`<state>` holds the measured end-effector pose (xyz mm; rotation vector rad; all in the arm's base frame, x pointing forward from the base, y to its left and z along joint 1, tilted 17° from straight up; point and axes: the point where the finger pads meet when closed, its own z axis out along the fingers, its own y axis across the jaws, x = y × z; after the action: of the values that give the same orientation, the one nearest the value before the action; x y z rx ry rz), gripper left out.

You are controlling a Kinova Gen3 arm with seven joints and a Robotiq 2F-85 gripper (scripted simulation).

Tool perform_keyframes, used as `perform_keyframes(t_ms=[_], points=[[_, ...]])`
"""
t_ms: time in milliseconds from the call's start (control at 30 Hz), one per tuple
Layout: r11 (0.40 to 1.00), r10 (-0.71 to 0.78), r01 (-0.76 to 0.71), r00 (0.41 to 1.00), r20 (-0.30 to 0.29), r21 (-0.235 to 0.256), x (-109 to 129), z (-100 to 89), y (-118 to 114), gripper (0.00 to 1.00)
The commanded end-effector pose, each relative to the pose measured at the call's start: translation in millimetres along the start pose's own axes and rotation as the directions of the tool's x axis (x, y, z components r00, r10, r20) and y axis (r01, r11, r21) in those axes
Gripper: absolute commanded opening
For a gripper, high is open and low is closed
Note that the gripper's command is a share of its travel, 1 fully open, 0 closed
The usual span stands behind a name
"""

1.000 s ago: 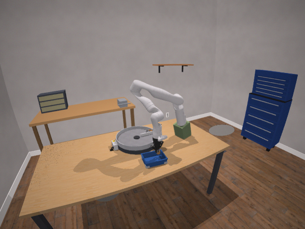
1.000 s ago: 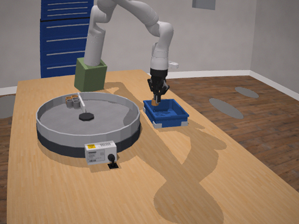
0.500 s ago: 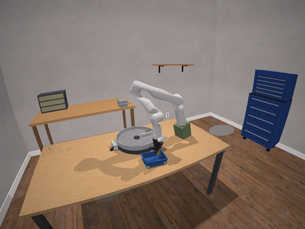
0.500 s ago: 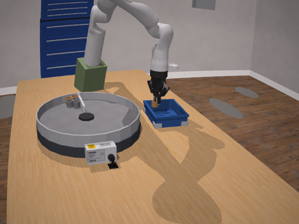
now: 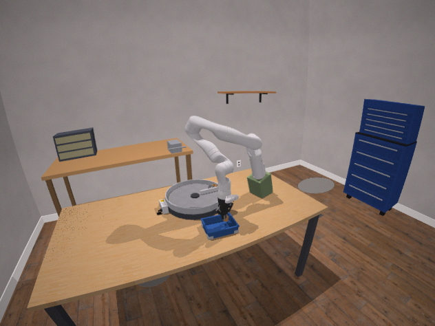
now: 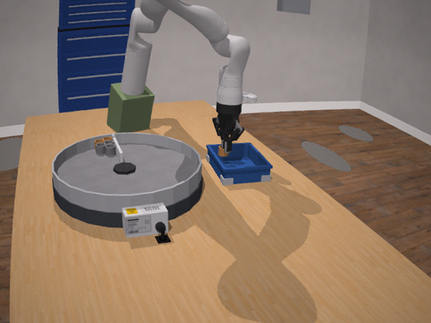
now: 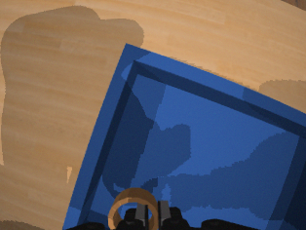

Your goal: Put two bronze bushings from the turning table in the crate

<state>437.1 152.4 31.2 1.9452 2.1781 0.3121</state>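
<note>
The black pincer (image 6: 225, 145), clamped on a bronze ring-shaped bushing (image 6: 222, 150), hangs inside the blue plastic crate (image 6: 262, 163); release and a second bushing remain.

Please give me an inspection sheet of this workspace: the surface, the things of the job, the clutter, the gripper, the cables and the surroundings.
Surface: wooden table, shadowed by the arm.
Job's things: blue crate beside the turning table; no bushing seen lying in it. One bronze bushing is held low inside the crate. Remaining bushings, bronze and grey, are clustered against the turning table's bar.
Clutter: control box in front of the turning table.
Gripper: gripper shut on the bronze bushing.
Cables: nothing seen.
Surroundings: blue tool cabinet, side table, wall shelf.
</note>
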Motion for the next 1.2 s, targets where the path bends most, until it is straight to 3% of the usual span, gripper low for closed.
perform_keyframes(t_ms=[0,400,1167], points=[[1.000,-0.001,0.001,1.000,-0.002,0.004,1.2,4.9,-1.4,0.00],[1.000,-0.001,0.001,1.000,-0.002,0.004,1.2,4.9,-1.4,0.00],[1.000,-0.001,0.001,1.000,-0.002,0.004,1.4,21.9,-1.6,0.00]])
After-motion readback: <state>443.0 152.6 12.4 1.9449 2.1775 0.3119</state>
